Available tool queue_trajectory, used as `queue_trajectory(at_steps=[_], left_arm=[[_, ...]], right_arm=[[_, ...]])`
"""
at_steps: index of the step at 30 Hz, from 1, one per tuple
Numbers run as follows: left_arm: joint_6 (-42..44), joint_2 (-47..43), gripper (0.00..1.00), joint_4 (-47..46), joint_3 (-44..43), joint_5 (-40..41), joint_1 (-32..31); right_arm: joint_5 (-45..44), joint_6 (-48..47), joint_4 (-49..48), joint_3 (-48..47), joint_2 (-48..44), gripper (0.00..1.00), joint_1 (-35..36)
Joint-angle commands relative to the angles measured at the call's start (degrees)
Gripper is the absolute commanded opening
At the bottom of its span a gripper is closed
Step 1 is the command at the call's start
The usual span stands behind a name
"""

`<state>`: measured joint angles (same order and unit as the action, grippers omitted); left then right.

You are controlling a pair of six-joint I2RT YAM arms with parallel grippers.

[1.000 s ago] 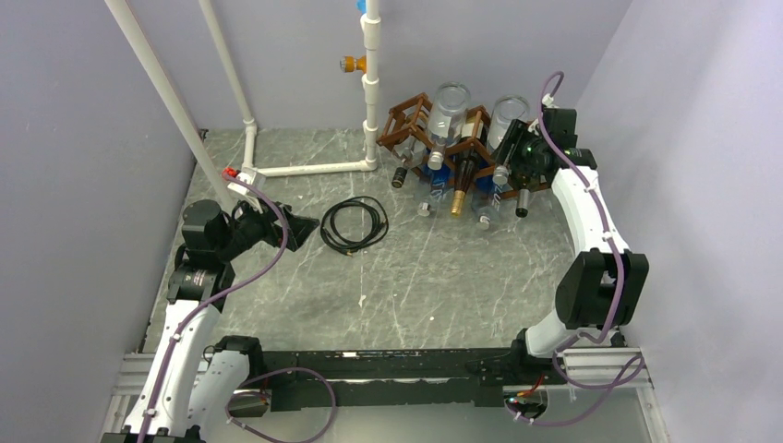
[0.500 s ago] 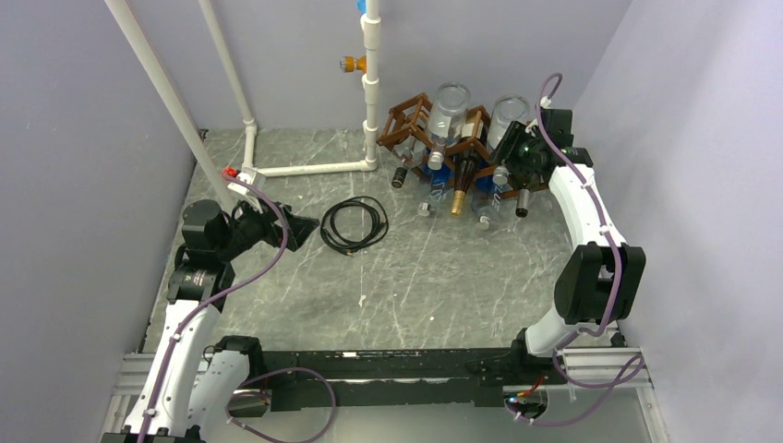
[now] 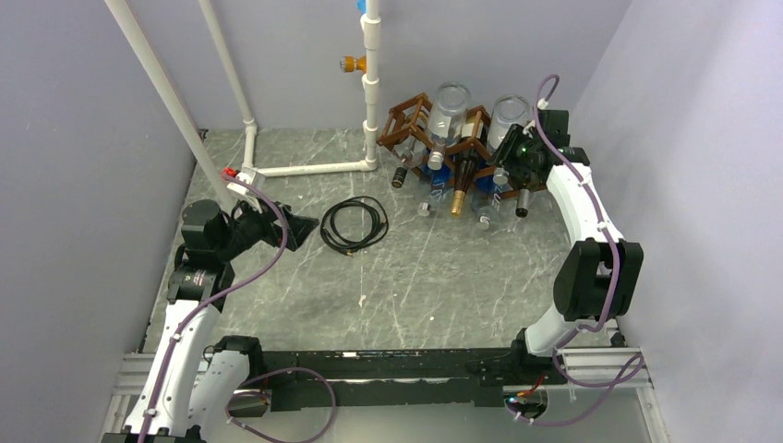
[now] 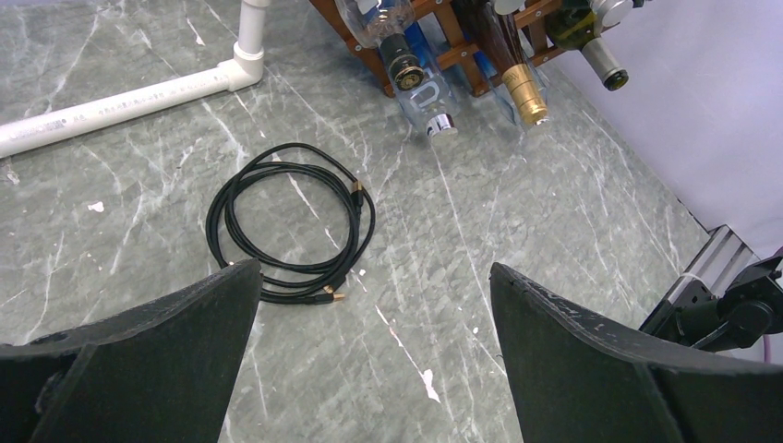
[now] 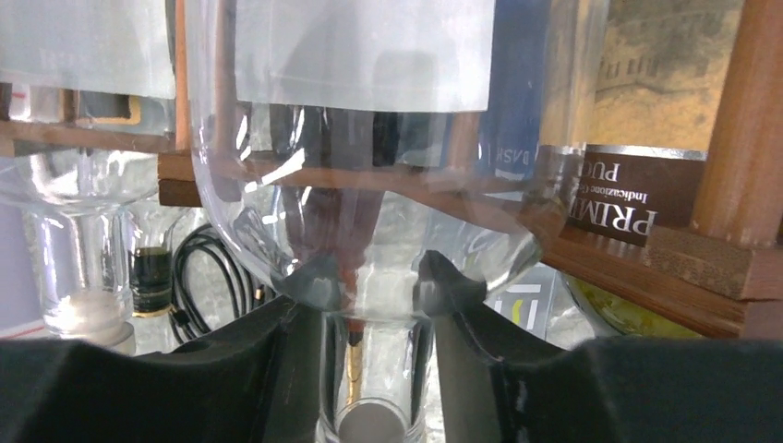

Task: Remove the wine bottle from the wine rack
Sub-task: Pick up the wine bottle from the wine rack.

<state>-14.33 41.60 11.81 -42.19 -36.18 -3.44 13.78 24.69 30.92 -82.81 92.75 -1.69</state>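
The clear glass wine bottle [image 5: 369, 231] lies in the upper row at the right end of the brown wooden lattice wine rack [image 3: 406, 120], neck sloping down toward the arms. The rack stands at the far right of the grey marbled table [image 3: 415, 277], its 2 rows filled with other bottles, among them a dark bottle with a gold foil cap [image 3: 457, 198].

The right gripper [image 5: 369, 277] is at that bottle's neck, its 2 fingers [image 5: 295, 351] narrowed to either side of the glass. Whether they actually clamp it cannot be told.

Well apart on the left, the left gripper [image 4: 374, 277] hangs above the table with its fingers spread wide and holding nothing, near a coiled black cable [image 4: 291, 221]. White plastic pipes [image 3: 305, 169] run behind.
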Motion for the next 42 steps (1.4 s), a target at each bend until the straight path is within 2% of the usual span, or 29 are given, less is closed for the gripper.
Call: queue_trajectory(at_steps=[1,12,23,42], left_arm=[[-0.04,-0.58,0.99,-1.62,-0.96,-0.75,0.28],[0.00,-0.65,0.99,-1.62,-0.93,-0.73,0.35],[0.00,-0.56,0.99,-1.71,-0.87,-0.91,0.37],[-0.15,-0.54,0.99,-2.12,-0.70,-1.68,0.37]], right_arm=[[0.88,0.76,-2.44,-1.85,-0.15,0.38,0.11],[3.75,0.74,-5.95,0.23,-5.25,0.00,-1.39],[11.02,1.02,-10.22,2.37,-9.90,0.00,-4.88],[16.68,0.26,-12.87,5.45,-18.16,0.00,-8.54]])
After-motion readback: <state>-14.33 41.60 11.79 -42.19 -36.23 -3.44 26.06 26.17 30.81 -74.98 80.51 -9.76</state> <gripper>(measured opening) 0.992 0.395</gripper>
